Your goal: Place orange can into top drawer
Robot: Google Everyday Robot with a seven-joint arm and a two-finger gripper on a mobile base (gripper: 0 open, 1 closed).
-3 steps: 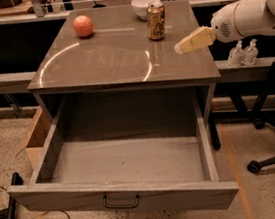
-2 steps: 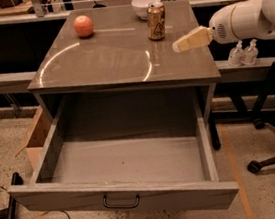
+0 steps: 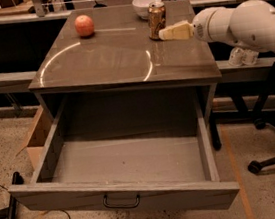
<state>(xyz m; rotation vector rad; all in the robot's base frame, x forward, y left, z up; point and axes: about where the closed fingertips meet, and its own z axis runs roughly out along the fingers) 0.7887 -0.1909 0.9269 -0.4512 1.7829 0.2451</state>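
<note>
Claw (image 3: 164, 33): upper right of frame, its tip overlapping the orange can.
Orange can (image 3: 155, 17): lower right edge covered by the claw; markings too small to read.
Arm (image 3: 247, 21): cut off by the right edge.
White bowl (image 3: 141, 5): right part hidden behind the can.
Top drawer (image 3: 124, 201): back wall lost in shadow beneath the tabletop (image 3: 115, 59).

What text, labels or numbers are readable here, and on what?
No text can be read.
orange can: pale markings, too blurred to read.
top drawer: open, no label visible on its front panel.
white bowl: no marking visible.
The hand is just right of the can, over the cabinet top; no text on it.
</note>
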